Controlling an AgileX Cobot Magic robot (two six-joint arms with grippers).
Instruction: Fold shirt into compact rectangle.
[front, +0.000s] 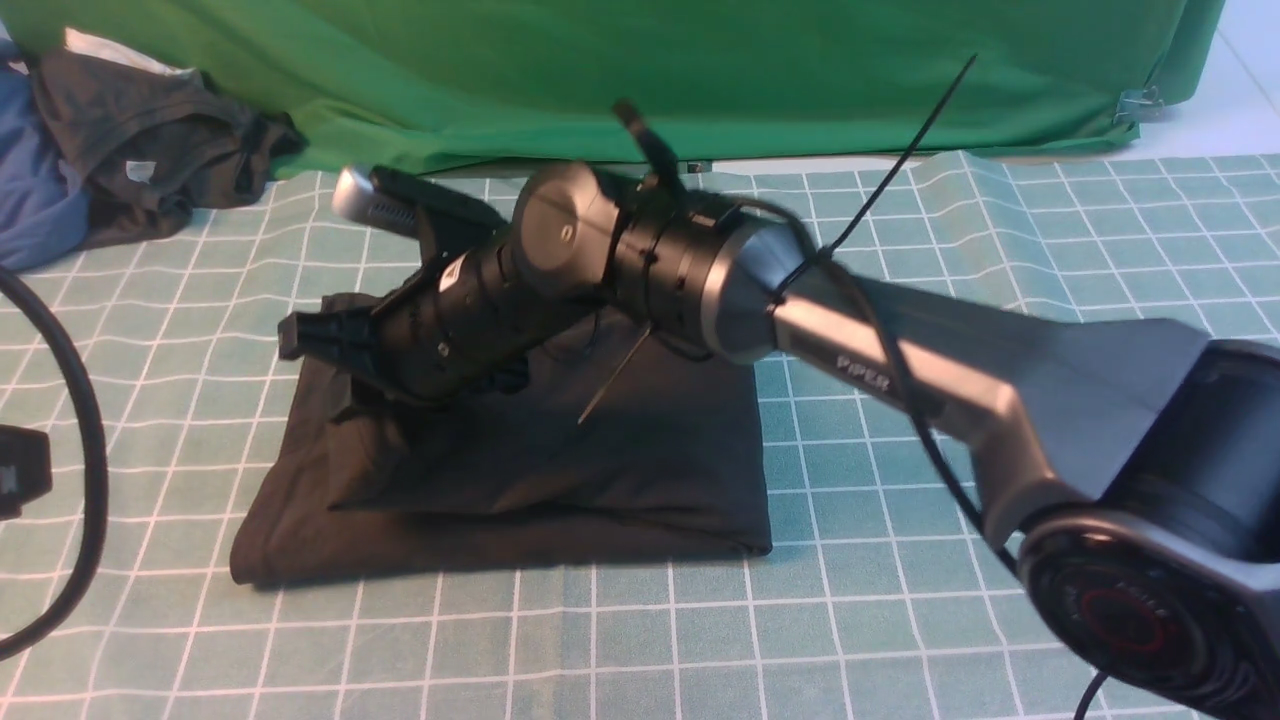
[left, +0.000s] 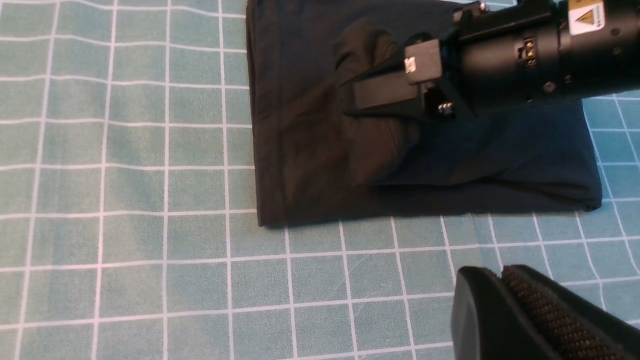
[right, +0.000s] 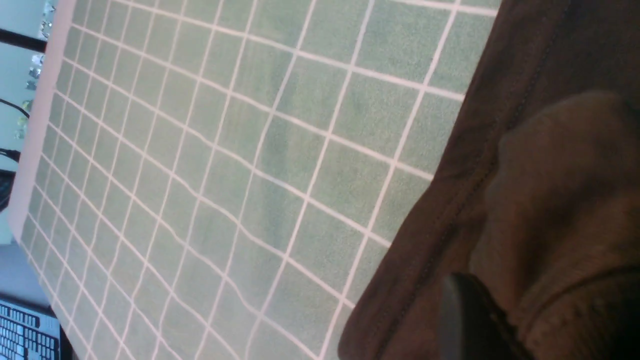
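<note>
The black shirt (front: 560, 470) lies folded into a rough rectangle in the middle of the checked mat (front: 900, 620); no print shows. My right arm reaches across it to its left edge. There the right gripper (front: 295, 340) is shut on a raised hump of the shirt's fabric (left: 365, 45). In the right wrist view one finger (right: 465, 310) presses against the bunched shirt (right: 550, 175); the other finger is hidden. My left gripper (left: 500, 272) hangs shut and empty over the bare mat, in front of the shirt (left: 300, 140).
A dark grey garment with a white tag (front: 150, 150) and a blue garment (front: 30, 190) lie at the back left. A green cloth (front: 600, 70) hangs behind the table. A black cable (front: 90, 470) loops at the left edge. A keyboard (right: 25, 335) sits beyond the mat.
</note>
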